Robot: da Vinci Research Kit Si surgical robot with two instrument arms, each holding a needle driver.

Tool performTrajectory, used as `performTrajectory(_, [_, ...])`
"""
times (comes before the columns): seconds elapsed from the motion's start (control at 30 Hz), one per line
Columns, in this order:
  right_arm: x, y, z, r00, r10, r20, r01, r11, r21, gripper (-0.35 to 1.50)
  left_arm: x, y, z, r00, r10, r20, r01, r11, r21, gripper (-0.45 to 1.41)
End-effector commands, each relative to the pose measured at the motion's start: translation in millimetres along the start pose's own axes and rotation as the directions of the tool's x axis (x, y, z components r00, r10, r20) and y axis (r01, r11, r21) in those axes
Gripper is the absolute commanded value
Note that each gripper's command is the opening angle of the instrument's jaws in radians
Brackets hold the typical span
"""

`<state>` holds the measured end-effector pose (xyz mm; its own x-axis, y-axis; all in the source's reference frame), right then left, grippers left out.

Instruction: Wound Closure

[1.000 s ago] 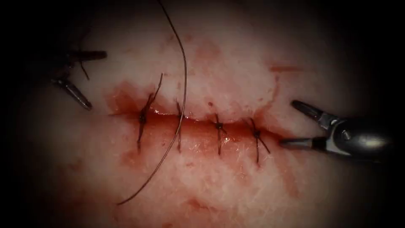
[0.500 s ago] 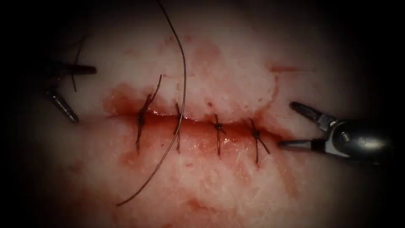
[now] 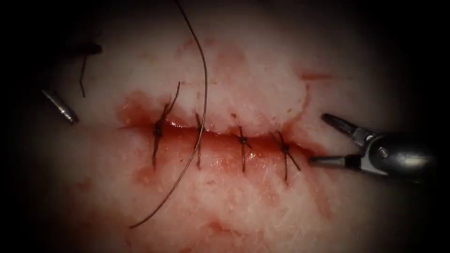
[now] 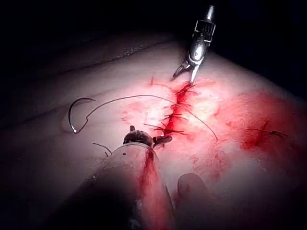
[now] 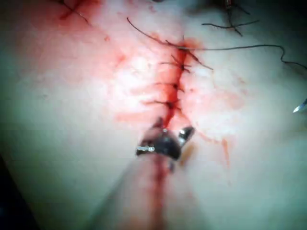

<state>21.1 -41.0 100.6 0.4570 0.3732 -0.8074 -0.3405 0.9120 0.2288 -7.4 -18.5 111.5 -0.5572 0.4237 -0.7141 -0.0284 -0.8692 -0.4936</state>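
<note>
L gripper point(image 3: 77, 77) wide open, empty; R gripper point(image 3: 323, 140) agape, empty, at cut's point(image 3: 220, 138) right end; needle point(image 4: 76, 115) free on tissue point(image 3: 243, 206), beyond L gripper.

Needle point(image 4: 76, 115) flat on tissue point(image 3: 243, 206), well apart from cut point(image 3: 225, 139). Thread point(image 3: 199, 112) across cut. Left tool point(image 3: 70, 79) at cut's left, right tool point(image 3: 323, 140) at its right end.

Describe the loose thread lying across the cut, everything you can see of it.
The thread is one long, thin, dark strand lying slack on the tissue. In the endoscope view it curves down from above, crosses the cut at the second stitch from the left, and ends free below. Neither tool holds it. In the left wrist view it runs to the curved needle, which lies loose on the tissue, away from the cut.
</note>
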Motion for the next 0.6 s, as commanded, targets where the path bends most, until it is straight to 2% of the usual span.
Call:
performTrajectory(0.03, [0.3,-0.2,0.5,1.000,0.008,-0.002,-0.008,1.000,0.003,1.33,0.2,0.0,1.0,1.000,0.010,-0.024,-0.010,1.000,0.003,1.03])
performTrajectory(0.2, [2.1,-0.7,-0.7,0.999,0.049,-0.005,-0.049,0.996,0.068,1.20,0.9,1.6,2.7,0.989,0.041,-0.143,-0.036,0.999,0.033,0.88])
performTrajectory(0.33, [5.6,-0.6,-1.5,0.996,0.089,-0.028,-0.086,0.994,0.074,1.18,1.6,2.8,4.5,0.969,0.061,-0.239,-0.049,0.997,0.055,0.88])
performTrajectory(0.43, [7.6,-1.0,-2.0,0.997,0.064,-0.041,-0.061,0.995,0.074,1.18,2.7,3.6,5.9,0.961,0.076,-0.265,-0.063,0.996,0.060,0.88])
performTrajectory(0.6, [9.5,-1.9,-3.1,0.999,0.022,-0.047,-0.018,0.996,0.083,1.15,4.0,5.2,6.9,0.957,0.104,-0.271,-0.091,0.994,0.062,0.88])
